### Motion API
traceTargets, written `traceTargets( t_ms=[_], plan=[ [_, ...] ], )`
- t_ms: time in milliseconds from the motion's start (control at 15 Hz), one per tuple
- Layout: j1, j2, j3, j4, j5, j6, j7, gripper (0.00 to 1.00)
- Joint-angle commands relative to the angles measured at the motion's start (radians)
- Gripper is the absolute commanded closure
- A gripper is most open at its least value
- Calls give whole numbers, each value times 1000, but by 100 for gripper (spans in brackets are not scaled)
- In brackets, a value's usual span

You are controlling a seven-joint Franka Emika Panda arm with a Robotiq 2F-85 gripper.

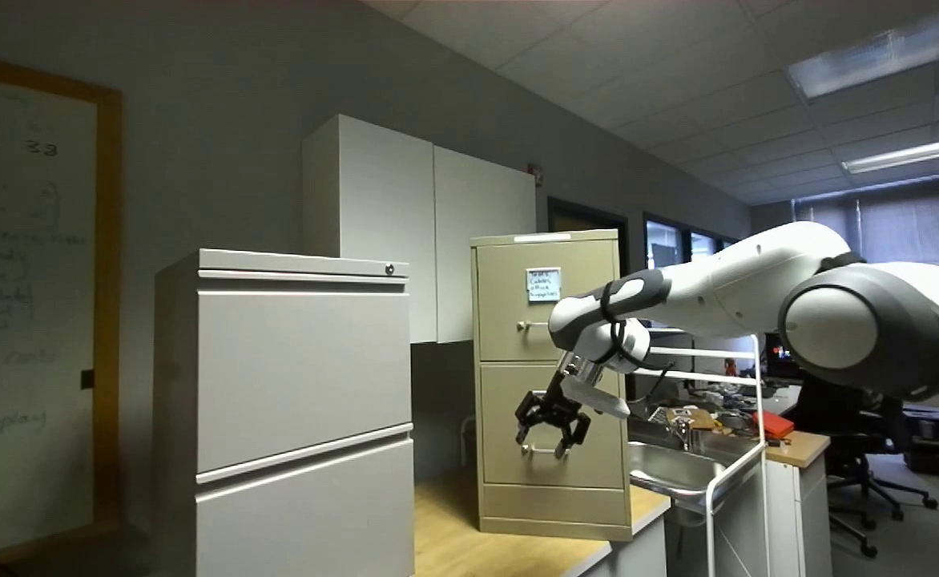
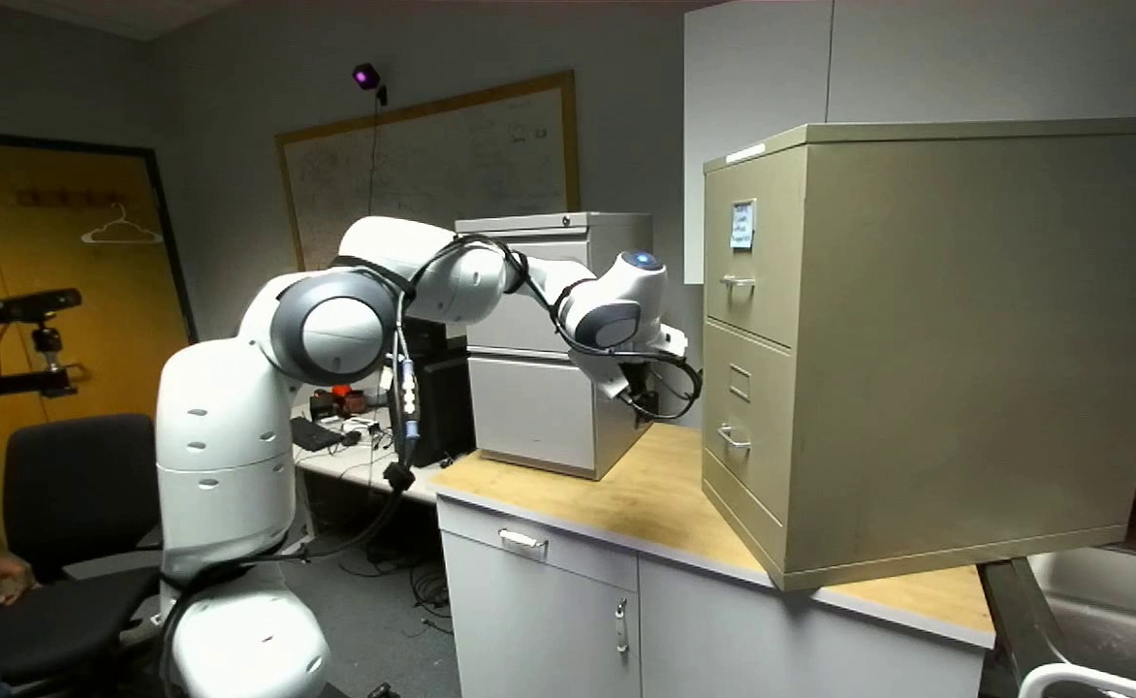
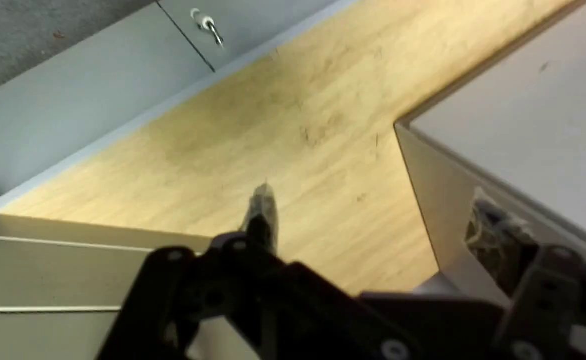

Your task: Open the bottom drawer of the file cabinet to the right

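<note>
The tan file cabinet (image 1: 509,513) stands on the counter and also shows in an exterior view (image 2: 975,349) and at the lower left of the wrist view (image 3: 43,285). Its bottom drawer (image 1: 504,409) is shut, its front flush, also in an exterior view (image 2: 765,402). A metal bar handle (image 1: 528,449) sits low on that drawer; it also shows in an exterior view (image 2: 733,438). My gripper (image 1: 542,447) overlaps the drawer front and part of the handle there. An exterior view (image 2: 642,399) shows it mostly hidden and apart from the drawer. Its fingers (image 3: 373,195) are wide apart with nothing between them.
A pale grey two-drawer cabinet (image 1: 301,369) stands on the same wooden counter (image 2: 655,485), close to my gripper's other side. White cupboards (image 1: 385,224) hang on the wall behind. A sink (image 1: 678,465) and a white rail frame (image 1: 758,401) are beside the file cabinet.
</note>
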Motion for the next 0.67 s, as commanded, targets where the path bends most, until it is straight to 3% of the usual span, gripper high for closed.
traceTargets(
  t_ms=[0, 333, 600],
  plan=[
    [-33, 162, 10, 169, 69, 112, 109, 0],
    [-65, 318, -4, 284, 23, 326, 309, 0],
    [-75, 384, -53, 319, -43, 436, 513, 0]
  ],
)
